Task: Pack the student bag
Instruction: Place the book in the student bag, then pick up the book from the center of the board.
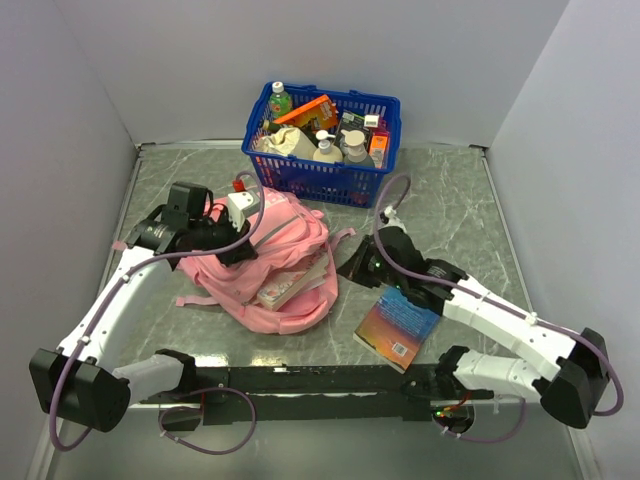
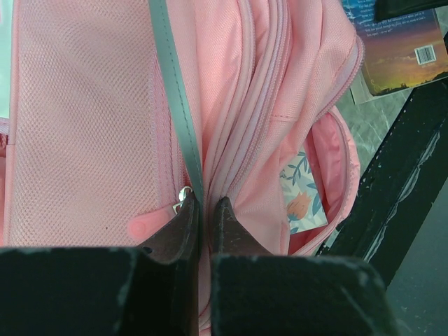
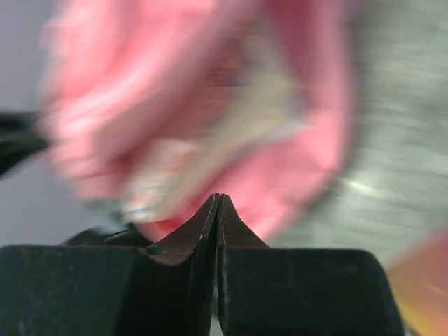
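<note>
The student bag point(image 1: 275, 270) is a soft pink backpack lying on the table with its main pocket open. A floral-covered book point(image 1: 290, 285) sits inside the opening and also shows in the left wrist view point(image 2: 302, 201). My left gripper point(image 1: 236, 250) rests on the bag's top. In the left wrist view it point(image 2: 205, 210) is shut on a fold of the bag point(image 2: 84, 126) beside the grey zip trim point(image 2: 171, 84). My right gripper point(image 1: 353, 268) is just right of the bag. In its blurred wrist view it point(image 3: 219, 201) is shut and empty, with the pink bag point(image 3: 210, 119) ahead.
A book with a sunset cover point(image 1: 397, 326) lies on the table right of the bag, under my right arm; it also shows in the left wrist view point(image 2: 402, 49). A blue plastic basket point(image 1: 300, 172) with bottles and packets stands at the back. Grey walls close in both sides.
</note>
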Tool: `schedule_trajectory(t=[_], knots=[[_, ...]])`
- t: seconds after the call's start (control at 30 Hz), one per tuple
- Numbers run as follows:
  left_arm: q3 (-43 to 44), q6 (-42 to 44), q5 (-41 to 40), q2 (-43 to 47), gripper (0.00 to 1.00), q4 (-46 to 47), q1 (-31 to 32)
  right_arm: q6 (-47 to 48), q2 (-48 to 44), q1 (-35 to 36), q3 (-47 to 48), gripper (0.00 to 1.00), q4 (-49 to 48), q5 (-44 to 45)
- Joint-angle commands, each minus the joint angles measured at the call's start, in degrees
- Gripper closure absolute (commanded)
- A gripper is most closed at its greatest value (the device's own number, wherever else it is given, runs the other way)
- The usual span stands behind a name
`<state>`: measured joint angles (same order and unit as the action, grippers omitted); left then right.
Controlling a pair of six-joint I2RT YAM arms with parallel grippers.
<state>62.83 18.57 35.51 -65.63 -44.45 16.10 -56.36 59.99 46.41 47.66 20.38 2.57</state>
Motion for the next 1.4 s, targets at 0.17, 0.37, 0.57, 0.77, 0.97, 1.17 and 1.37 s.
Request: schedule_trajectory(t=[0.17, 0.37, 0.57, 0.77, 0.97, 1.17, 1.37], knots=[[2.6, 2.2, -1.6, 0.3, 0.99, 10.9, -0.6, -6.6, 2.9, -10.9, -0.7, 0.54, 33.5, 7.5], [2.4, 2.8, -1.0, 0.4, 0.99, 10.6, -0.6, -15.0, -4.3, -11.4, -5.9, 0.52, 43.8, 10.2], [2.0, 3.8, -0.5, 0.1, 0.99, 10.1, -0.6, -17.1, -5.0, -11.6, -6.9, 0.47, 42.8, 13.9], [1.2, 3.7, -0.2, 0.7, 0.99, 10.3, -0.6, -12.5, 13.4, -11.4, 6.0, 0.4, 43.0, 16.7], [0.2, 3.6, -0.2, 0.9, 0.99, 11.0, -0.6, -12.5, 23.3, -9.9, 12.1, 0.32, 42.8, 15.7], [-0.1, 3.8, -0.8, 0.9, 0.99, 11.0, -0.6, -13.9, 30.9, -8.9, 13.4, 0.32, 41.3, 14.3], [-0.1, 3.8, -1.1, 0.9, 0.99, 11.0, -0.6, -14.4, 38.1, -6.4, 15.9, 0.34, 42.1, 13.5]])
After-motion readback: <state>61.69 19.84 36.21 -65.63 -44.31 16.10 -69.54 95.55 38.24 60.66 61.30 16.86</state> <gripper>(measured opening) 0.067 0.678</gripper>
